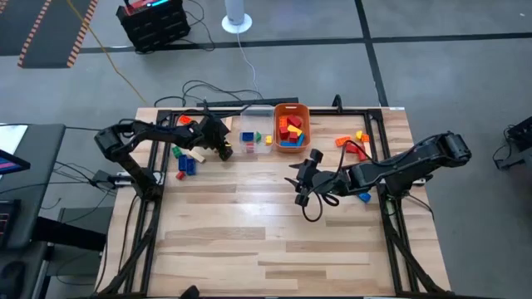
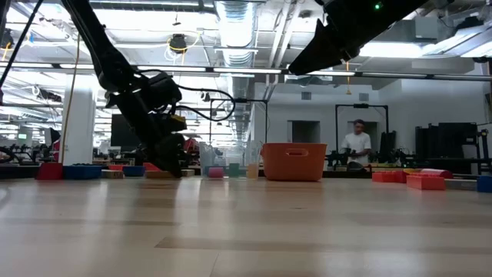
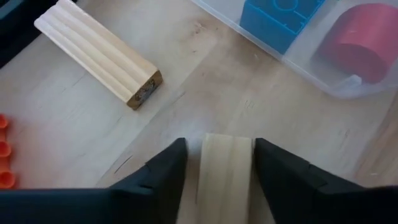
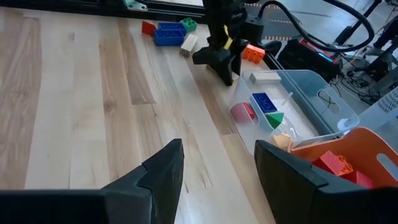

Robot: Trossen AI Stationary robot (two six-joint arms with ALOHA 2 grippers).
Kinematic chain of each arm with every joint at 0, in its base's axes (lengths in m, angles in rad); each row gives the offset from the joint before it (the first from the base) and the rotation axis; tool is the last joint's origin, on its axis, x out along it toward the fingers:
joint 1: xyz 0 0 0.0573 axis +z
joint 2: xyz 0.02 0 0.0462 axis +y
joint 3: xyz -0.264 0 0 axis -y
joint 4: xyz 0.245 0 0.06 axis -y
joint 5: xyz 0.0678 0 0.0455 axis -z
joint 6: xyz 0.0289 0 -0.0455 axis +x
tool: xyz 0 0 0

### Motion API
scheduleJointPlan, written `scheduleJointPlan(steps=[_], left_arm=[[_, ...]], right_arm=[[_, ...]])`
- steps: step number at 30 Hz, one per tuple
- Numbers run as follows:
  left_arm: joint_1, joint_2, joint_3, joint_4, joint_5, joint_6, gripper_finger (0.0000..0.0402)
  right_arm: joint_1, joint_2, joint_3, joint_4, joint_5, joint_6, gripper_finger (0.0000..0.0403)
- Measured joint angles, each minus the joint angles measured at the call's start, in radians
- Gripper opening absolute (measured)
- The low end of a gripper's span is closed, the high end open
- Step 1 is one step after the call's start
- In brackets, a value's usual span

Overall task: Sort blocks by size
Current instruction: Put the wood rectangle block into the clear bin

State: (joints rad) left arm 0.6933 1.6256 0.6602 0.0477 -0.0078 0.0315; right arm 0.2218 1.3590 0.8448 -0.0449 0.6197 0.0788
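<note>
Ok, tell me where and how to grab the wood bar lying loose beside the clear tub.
Probably grip the wood bar across its narrow width near the middle, coming straight down. It lies flat on the table with both long sides free; its length looks too great to span.

Open table front [image 1: 274,241]; clear tub [image 1: 256,138] and orange tub [image 1: 292,129] block the rear.

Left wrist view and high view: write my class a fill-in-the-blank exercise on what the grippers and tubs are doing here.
1. Between the fingers of the left gripper lies a plain ____ block.
2. The red and blue blocks beside it sit inside the ____ tub.
3. The right gripper holds ____.
4. Next to the clear tub stands a tub coloured ____.

Missing words: wood; clear; nothing; orange
</note>
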Motion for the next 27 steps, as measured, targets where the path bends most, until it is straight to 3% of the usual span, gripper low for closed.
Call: scheduleJointPlan(steps=[5, 14, 21, 27], left_arm=[[-0.011, 0.0, 0.001, -0.042, 0.001, 0.012, 0.0097], [-0.018, -0.047, 0.007, -0.126, 0.086, -0.012, 0.0097], [-0.054, -0.181, 0.094, -0.398, 0.27, -0.038, 0.0097], [-0.164, -0.264, 0.126, -0.364, 0.321, -0.095, 0.0097]], right_arm=[[0.0, 0.0, 0.0, -0.001, 0.0, 0.007, 0.0226], [-0.002, 0.0, 0.0, -0.007, 0.0, 0.007, 0.0226], [-0.002, 0.0, 0.0, -0.009, 0.004, 0.003, 0.0226], [-0.022, 0.0, 0.0, -0.008, 0.007, 0.003, 0.0226]])
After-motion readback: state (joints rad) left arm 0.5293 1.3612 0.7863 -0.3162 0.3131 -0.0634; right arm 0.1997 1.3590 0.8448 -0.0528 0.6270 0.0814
